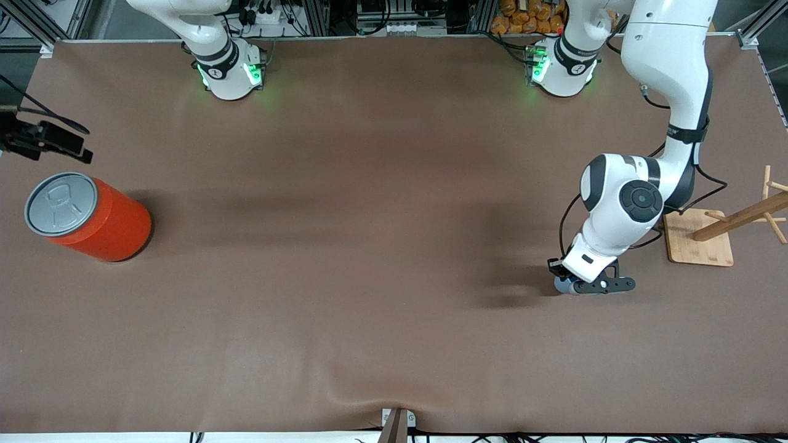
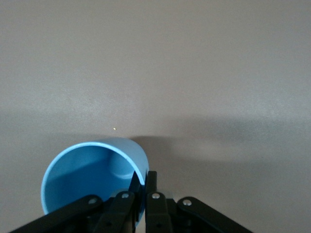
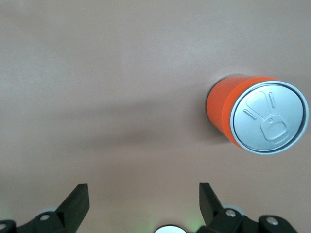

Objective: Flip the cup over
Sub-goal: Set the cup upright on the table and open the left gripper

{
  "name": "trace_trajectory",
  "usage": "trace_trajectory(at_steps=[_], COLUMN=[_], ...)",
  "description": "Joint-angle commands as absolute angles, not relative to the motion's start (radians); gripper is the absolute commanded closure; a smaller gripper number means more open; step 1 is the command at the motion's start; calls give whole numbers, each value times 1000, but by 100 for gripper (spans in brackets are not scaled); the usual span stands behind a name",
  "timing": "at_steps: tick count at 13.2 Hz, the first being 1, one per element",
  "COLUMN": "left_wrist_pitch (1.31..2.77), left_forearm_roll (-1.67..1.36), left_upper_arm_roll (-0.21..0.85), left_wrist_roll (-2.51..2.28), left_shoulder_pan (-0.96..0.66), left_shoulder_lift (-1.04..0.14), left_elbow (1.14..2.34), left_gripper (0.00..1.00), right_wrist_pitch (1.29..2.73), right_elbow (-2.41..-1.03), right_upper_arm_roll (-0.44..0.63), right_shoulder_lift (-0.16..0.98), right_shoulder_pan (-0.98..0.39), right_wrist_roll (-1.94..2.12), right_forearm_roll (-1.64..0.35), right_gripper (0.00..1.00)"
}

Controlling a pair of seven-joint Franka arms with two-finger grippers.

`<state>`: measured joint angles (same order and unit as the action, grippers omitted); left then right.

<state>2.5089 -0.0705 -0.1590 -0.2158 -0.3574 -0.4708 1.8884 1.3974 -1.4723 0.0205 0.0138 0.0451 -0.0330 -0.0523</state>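
The light-blue cup is at the left arm's end of the table, and its darker blue inside faces the left wrist camera. My left gripper is shut on the cup's rim wall, one finger inside and one outside. In the front view the cup shows only as a small blue patch under the left gripper, low at the tabletop. My right gripper is open and empty, held high over the right arm's end of the table; it shows at the left edge of the front view.
A large orange can with a grey lid stands at the right arm's end; it also shows in the right wrist view. A wooden rack on a board stands beside the left arm. My black right gripper juts in above the can.
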Motion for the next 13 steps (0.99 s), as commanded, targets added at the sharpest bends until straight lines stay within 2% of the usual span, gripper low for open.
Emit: trace_trajectory(at_steps=[1,4,6,10,13], left_wrist_pitch=[2389,2073,1930,1717,1582], left_forearm_roll=[-38,-37,-38,-37,-34], left_upper_arm_roll=[-160,-158,-160,-160,-149], left_wrist_roll=[-195,-190,-189,-190,-187], left_shoulder_pan=[-353,-356,-348,-313,-269], left_shoulder_lift=[-428,-405,-332,-114,-8], left_elbow=[1841,1618,1513,1509,1520], left_gripper=[0,0,0,0,0], right_wrist_pitch=[1379,1374,1350,1293,1272], right_elbow=[-1491,-1493,-1490,-1471,-1463], right_upper_arm_roll=[-67,-54,-43,-5,12], right_shoulder_lift=[-43,-35,-38,-43,-51], right_shoulder_pan=[117,100,100,97,103], right_wrist_roll=[-18,-18,-18,1,23], right_forearm_roll=[-40,8,8,9,-6], right_gripper=[0,0,0,0,0])
